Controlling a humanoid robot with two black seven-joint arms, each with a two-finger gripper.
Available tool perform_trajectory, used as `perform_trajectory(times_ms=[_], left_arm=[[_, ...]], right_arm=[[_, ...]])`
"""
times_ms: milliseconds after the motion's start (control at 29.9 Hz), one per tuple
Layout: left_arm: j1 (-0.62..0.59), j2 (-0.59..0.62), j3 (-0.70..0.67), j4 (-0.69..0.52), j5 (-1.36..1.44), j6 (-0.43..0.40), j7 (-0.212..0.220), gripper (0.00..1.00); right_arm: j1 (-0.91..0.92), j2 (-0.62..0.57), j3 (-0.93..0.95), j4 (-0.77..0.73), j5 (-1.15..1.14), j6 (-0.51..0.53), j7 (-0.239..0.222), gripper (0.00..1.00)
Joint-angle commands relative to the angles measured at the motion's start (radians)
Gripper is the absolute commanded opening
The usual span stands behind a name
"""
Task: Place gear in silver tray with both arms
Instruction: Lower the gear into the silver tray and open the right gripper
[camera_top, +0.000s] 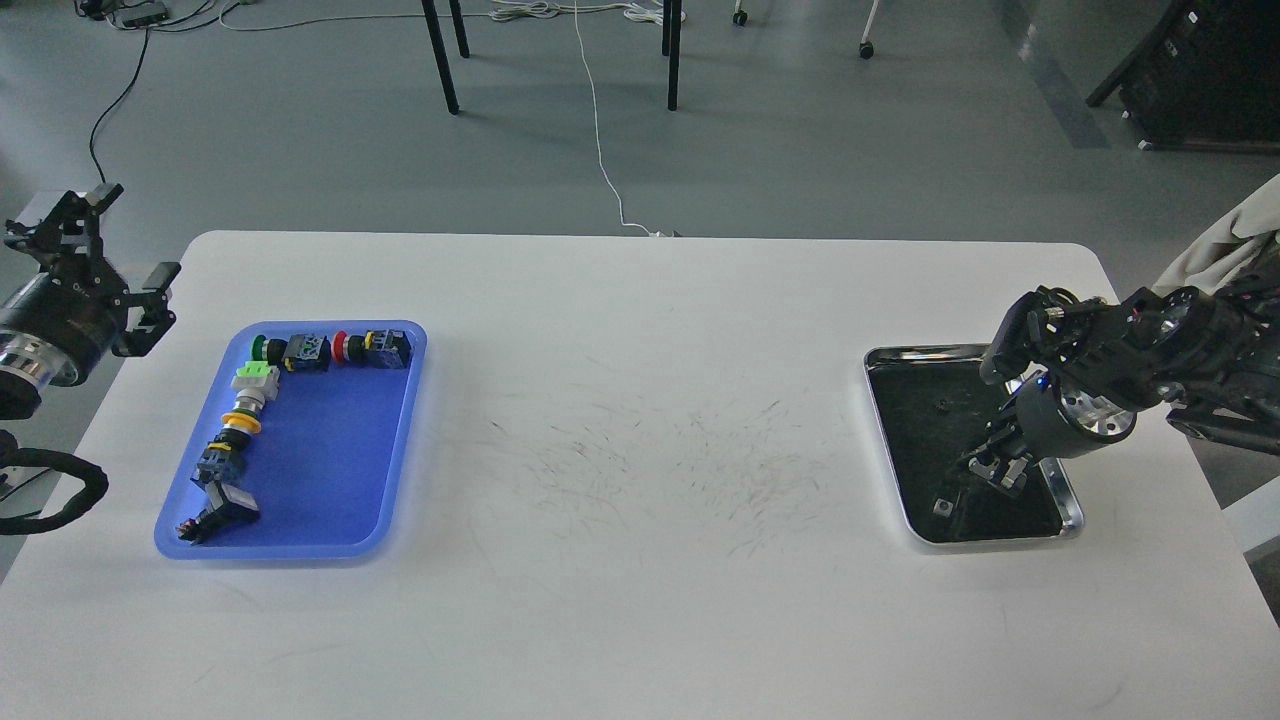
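The silver tray (880, 353) lies at the table's right side, its dark bottom shiny. My right gripper (990, 470) hangs low over the tray's near right part, pointing down and to the left. Its fingers are small and dark, so I cannot tell their state or whether they hold anything. A small pale spot (942, 507) shows on the tray bottom just below them; it may be a part or a reflection. I cannot make out any gear for certain. My left gripper (108, 248) is off the table's far left edge, open and empty.
A blue plastic tray (330, 470) at the left holds several push-button switch parts in an L-shaped row along its far and left sides. The white table (640, 480) shows scuff marks in its middle. Chair legs and cables stand on the floor beyond.
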Motion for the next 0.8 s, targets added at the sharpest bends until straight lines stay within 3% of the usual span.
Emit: perform_trajectory(times_ms=[0, 100, 635, 768], left_arm=[[-0.002, 0.001, 0.000, 0.000, 0.000, 0.000, 0.000, 0.98], [0.000, 0.001, 0.000, 0.000, 0.000, 0.000, 0.000, 0.98], [0.005, 0.009, 0.002, 0.000, 0.000, 0.000, 0.000, 0.98], [0.005, 0.010, 0.000, 0.000, -0.001, 0.000, 0.000, 0.98]], right_arm=[[-0.001, 0.001, 0.000, -0.004, 0.000, -0.001, 0.000, 0.02], [-0.006, -0.001, 0.009, -0.004, 0.000, -0.003, 0.000, 0.07], [-0.024, -0.015, 0.089, 0.001, 0.015, -0.003, 0.000, 0.52], [-0.021, -0.025, 0.104, 0.012, 0.023, -0.003, 0.000, 0.54]])
